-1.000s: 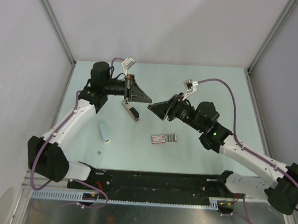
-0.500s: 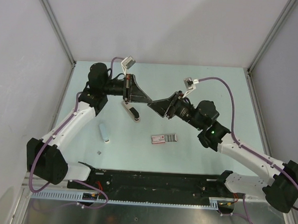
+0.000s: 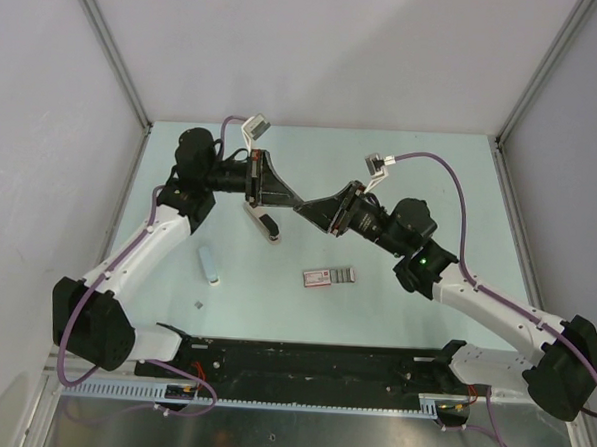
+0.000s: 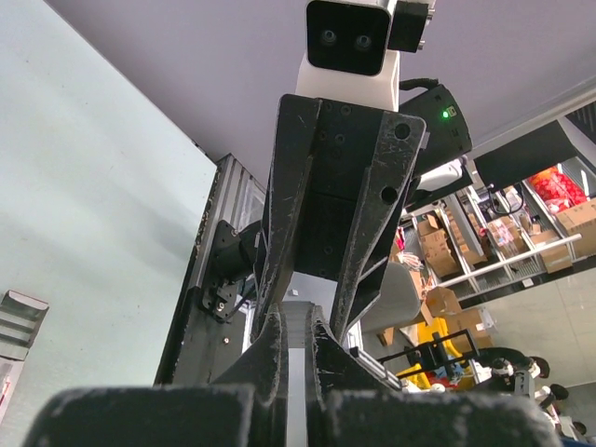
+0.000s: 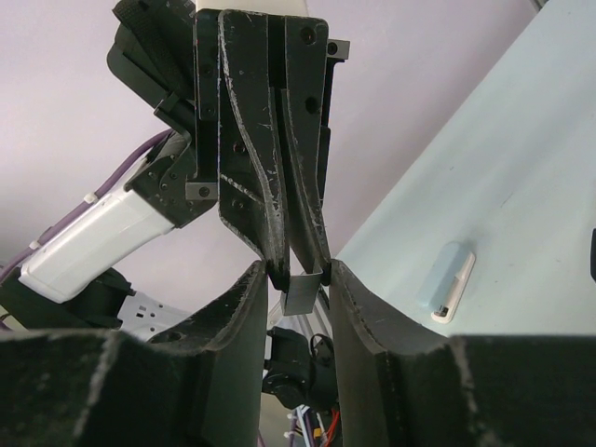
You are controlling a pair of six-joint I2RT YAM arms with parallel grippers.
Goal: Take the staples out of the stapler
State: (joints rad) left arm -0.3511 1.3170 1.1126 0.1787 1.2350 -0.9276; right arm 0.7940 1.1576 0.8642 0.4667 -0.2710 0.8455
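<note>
Matte grey-white walls (image 3: 317,54) with bare aluminium posts (image 3: 107,48) close in a smooth, pale mint table (image 3: 374,318).

Over the middle of the table the two arms meet tip to tip. The left gripper (image 3: 295,204) has scuffed black wedge-shaped fingers, pinched tight on what looks like a short silvery strip of staples (image 5: 303,291), flat and thin. The right gripper (image 3: 301,212) stands narrow, with one rough black finger on either side of that strip. I cannot tell whether it touches the strip yet.

On the table, right of centre, lies a flat red-and-white box (image 3: 329,276) with grey segments. To the near left lies a pale bluish bar (image 3: 209,265) with rounded ends. The stapler (image 3: 262,222), slim, dark and partly white, lies below the left gripper, just left of the meeting point. A tiny grey scrap (image 3: 199,304) sits nearer still, close to the bar.
</note>
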